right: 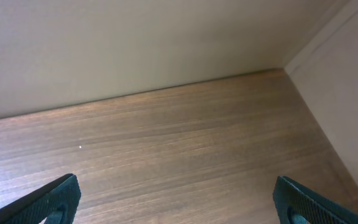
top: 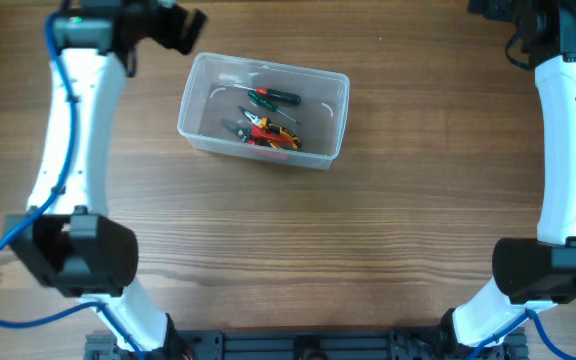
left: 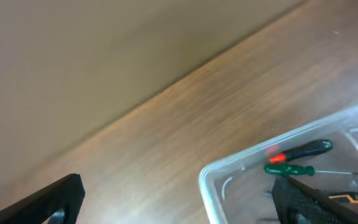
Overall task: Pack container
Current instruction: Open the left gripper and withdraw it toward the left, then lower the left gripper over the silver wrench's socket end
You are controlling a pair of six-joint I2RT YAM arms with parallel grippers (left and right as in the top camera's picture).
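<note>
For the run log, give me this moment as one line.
tools in container | left jaws open, empty | right jaws open, empty

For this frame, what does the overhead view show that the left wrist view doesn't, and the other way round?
Only overhead: the whole outline of the container, with the left arm and right arm standing off to either side of it.

Only left wrist: the plain wall beyond the table's edge, and the left gripper seen close, fingers spread wide and empty.

Both: the wooden table, part of the container, and the green screwdriver lying inside it.
</note>
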